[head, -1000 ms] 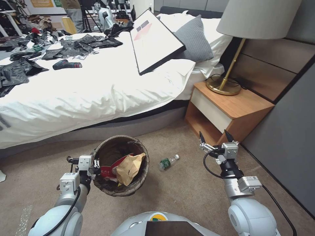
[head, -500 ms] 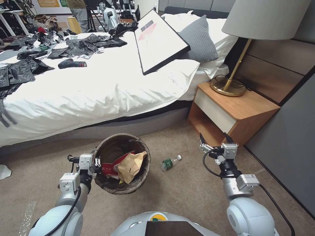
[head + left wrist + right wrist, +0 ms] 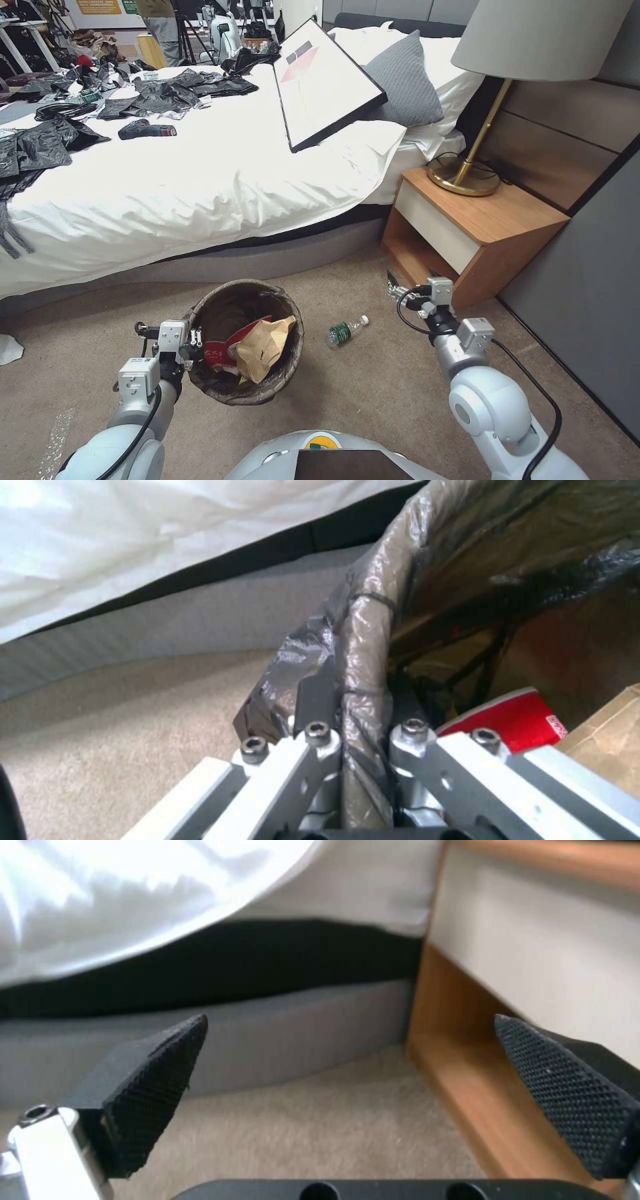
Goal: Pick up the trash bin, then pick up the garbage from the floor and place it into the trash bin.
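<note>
The trash bin (image 3: pixel 233 285), lined with a dark bag, hangs just above the carpet at lower centre. My left gripper (image 3: pixel 191 335) is shut on its near-left rim. In the left wrist view that left gripper (image 3: pixel 363 730) pinches the bag-covered rim (image 3: pixel 367 630). Inside the bin lie a tan paper bag (image 3: pixel 262 347) and a red packet (image 3: pixel 219 349). On the carpet right of the bin is a small green-labelled bottle (image 3: pixel 345 331). My right gripper (image 3: pixel 407 285) hovers open beyond and right of the bottle, near the nightstand. Its black pads (image 3: pixel 153 1090) stand wide apart with nothing between them.
A bed (image 3: pixel 200 180) with white covers runs across the back. A wooden nightstand (image 3: pixel 480 227) with a brass lamp (image 3: pixel 467 173) stands close to my right gripper. A grey wall panel (image 3: pixel 587 280) closes the right side. A white scrap (image 3: pixel 7 348) lies at the far left.
The view shifted a little at first. My right arm has come down and swung left, nearer the bottle. The bin in my left gripper has dropped slightly.
</note>
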